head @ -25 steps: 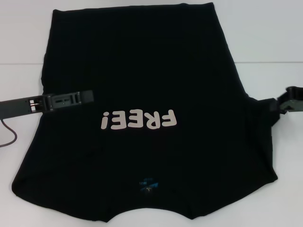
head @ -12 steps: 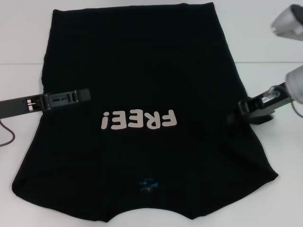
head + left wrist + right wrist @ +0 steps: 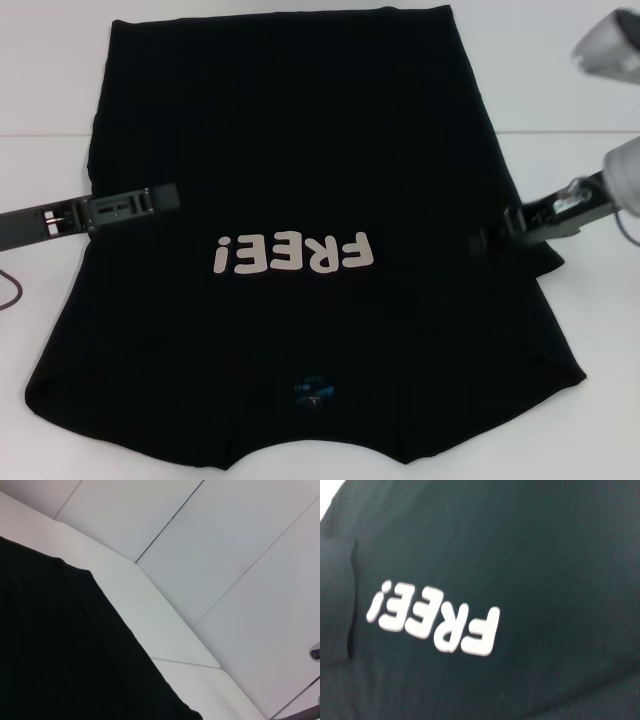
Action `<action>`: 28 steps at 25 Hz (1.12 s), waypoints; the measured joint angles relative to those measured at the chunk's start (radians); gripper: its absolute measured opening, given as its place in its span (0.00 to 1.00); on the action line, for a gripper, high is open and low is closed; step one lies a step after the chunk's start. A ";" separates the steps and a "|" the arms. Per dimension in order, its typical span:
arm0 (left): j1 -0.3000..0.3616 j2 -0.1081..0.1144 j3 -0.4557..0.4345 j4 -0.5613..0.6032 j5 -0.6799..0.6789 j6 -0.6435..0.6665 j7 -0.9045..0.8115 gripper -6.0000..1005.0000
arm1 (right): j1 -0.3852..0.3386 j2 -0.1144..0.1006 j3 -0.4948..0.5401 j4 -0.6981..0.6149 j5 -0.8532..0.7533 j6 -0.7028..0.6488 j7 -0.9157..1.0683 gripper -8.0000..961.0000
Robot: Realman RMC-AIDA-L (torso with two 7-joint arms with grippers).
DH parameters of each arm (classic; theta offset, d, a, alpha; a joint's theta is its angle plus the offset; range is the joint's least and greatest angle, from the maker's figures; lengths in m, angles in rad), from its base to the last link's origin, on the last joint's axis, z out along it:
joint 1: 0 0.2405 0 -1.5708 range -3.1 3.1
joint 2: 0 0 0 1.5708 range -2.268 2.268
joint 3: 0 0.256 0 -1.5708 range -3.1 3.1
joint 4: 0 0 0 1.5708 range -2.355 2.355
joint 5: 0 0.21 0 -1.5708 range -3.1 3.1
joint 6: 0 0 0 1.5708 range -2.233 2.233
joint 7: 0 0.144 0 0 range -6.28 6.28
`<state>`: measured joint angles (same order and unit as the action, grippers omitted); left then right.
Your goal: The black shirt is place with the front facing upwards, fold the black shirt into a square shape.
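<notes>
The black shirt (image 3: 300, 130) lies spread on the white table, front up, with its pale letters "FREE!" (image 3: 292, 254) upside down at the middle and the blue neck label (image 3: 310, 392) near the front edge. My left gripper (image 3: 170, 195) is held well above the shirt's left side, beside the letters. My right gripper (image 3: 480, 241) is over the shirt's right side, shut on the right sleeve, which is drawn inward over the body. The right wrist view shows the shirt (image 3: 545, 555) and its letters (image 3: 435, 622) close up. The left wrist view shows a shirt edge (image 3: 50, 650).
The white table (image 3: 560, 80) shows bare strips left and right of the shirt and also appears in the left wrist view (image 3: 150, 615). A thin cable (image 3: 15, 295) hangs at the left edge. White parts of my right arm (image 3: 610, 45) stand at the upper right.
My right gripper has moved in from the right edge toward the letters, pulling the right sleeve inward. My left gripper has slid a little back to the left.
</notes>
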<state>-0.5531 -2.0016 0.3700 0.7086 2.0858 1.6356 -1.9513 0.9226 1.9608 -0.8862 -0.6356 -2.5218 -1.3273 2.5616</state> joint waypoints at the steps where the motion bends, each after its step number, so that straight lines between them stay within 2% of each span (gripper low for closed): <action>1: 0.000 0.000 -0.004 0.000 0.000 0.001 0.000 0.74 | -0.007 -0.004 0.043 0.001 0.007 -0.001 -0.012 0.15; 2: 0.001 0.001 -0.008 0.000 -0.001 0.002 -0.002 0.74 | -0.021 -0.012 0.105 0.001 0.037 -0.009 -0.039 0.19; 4: 0.004 0.004 -0.015 0.000 -0.001 0.007 -0.012 0.74 | -0.030 -0.018 0.133 0.002 0.064 -0.015 -0.053 0.28; 7: 0.018 0.024 -0.017 0.000 0.004 0.023 -0.069 0.74 | -0.064 -0.041 0.178 0.003 0.145 -0.033 -0.070 0.39; 8: 0.018 0.024 -0.017 0.000 0.004 0.023 -0.069 0.74 | -0.076 -0.051 0.184 0.006 0.169 -0.037 -0.069 0.42; 9: 0.047 0.063 -0.006 0.000 0.013 0.059 -0.175 0.74 | -0.086 -0.061 0.188 0.009 0.190 -0.042 -0.066 0.46; 12: 0.080 0.104 -0.002 -0.001 0.034 0.118 -0.291 0.74 | -0.111 -0.085 0.195 0.015 0.233 -0.058 -0.060 0.57; 15: 0.117 0.133 -0.008 0.008 0.082 0.178 -0.385 0.74 | -0.120 -0.096 0.207 0.015 0.242 -0.068 -0.057 0.59; 21: 0.157 0.128 -0.023 0.036 0.206 0.162 -0.460 0.74 | -0.120 -0.100 0.223 0.016 0.245 -0.072 -0.053 0.61; 28: 0.154 0.123 -0.022 0.032 0.314 0.076 -0.476 0.74 | -0.118 -0.094 0.225 0.016 0.246 -0.072 -0.052 0.61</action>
<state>-0.3994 -1.8790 0.3480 0.7408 2.3999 1.7117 -2.4270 0.8049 1.8669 -0.6614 -0.6197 -2.2760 -1.3989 2.5096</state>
